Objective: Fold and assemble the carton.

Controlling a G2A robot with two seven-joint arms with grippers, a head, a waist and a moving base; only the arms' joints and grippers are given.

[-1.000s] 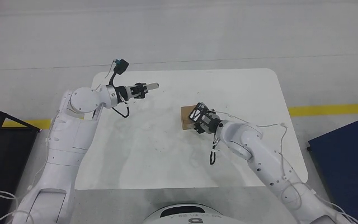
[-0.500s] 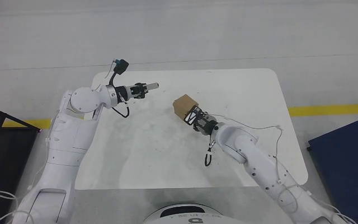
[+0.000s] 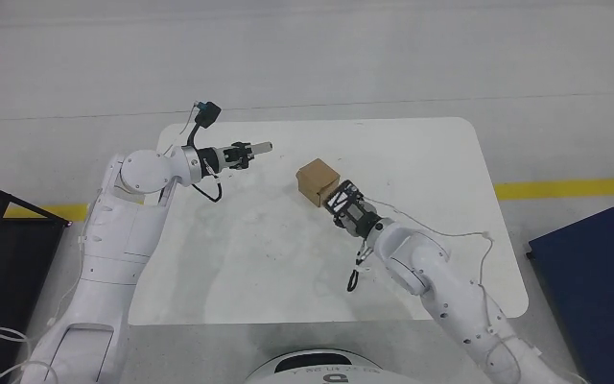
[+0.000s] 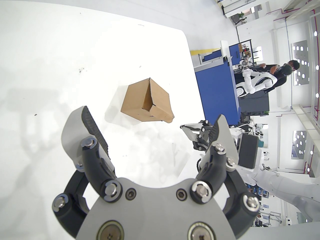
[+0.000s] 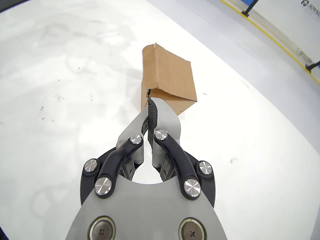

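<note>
Judging the carton (image 3: pixel 317 179) light and crushable, we'd pinch a flap edge; right tool (image 5: pixel 150 101) clenched beside it, left tool (image 4: pixel 153 113) released

R gripper (image 5: pixel 150 104) crowds carton (image 5: pixel 170 76); other sides open.

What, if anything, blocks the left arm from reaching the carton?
Likely nothing, so yes. The open left end effector points toward the carton, with only table between them; the shut right end effector is at the carton's opposite side.
</note>
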